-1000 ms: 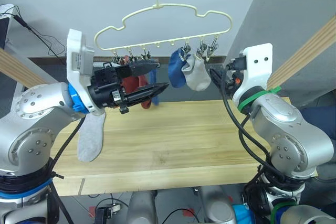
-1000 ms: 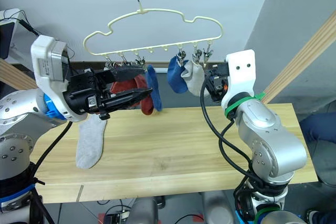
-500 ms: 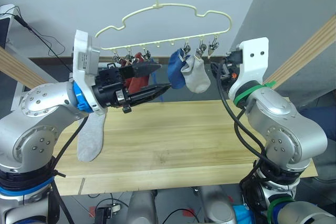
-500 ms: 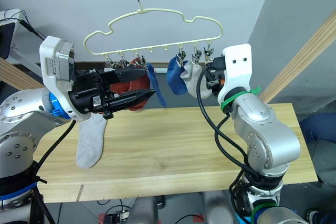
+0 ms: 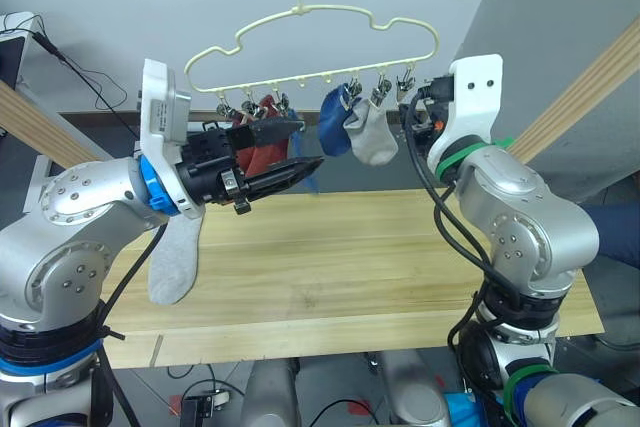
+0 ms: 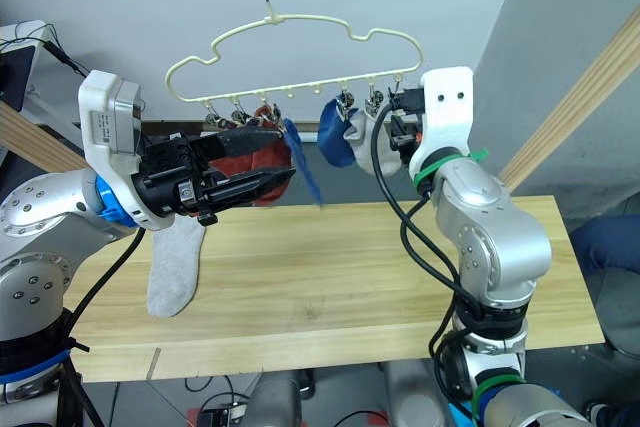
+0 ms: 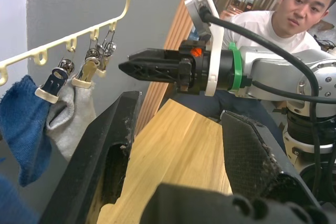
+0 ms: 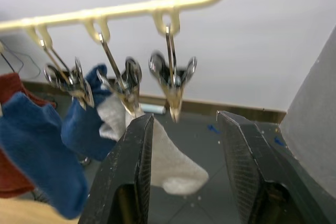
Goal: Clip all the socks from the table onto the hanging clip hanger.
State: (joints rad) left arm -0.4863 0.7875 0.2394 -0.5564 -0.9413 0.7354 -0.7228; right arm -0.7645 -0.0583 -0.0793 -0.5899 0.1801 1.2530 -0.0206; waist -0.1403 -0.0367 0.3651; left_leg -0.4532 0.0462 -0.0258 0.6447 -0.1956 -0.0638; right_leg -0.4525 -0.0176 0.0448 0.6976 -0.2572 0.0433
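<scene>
The right black two-fingered gripper (image 8: pixel 185 145) is hovering with fingers spread below an empty metal clip (image 8: pixel 172 80) of the wavy cream-yellow plastic clip hanger (image 5: pixel 310 32); the left gripper (image 5: pixel 305 155), also spread, is holding still by the red socks.

Robot lab: bare grey walls (image 5: pixel 560 37), loose cables (image 5: pixel 80 72), plank table (image 5: pixel 330 267).

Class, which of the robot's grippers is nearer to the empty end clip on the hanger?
Right. The right gripper sits just below the empty end clip; the left gripper is farther along, by the red socks.
</scene>
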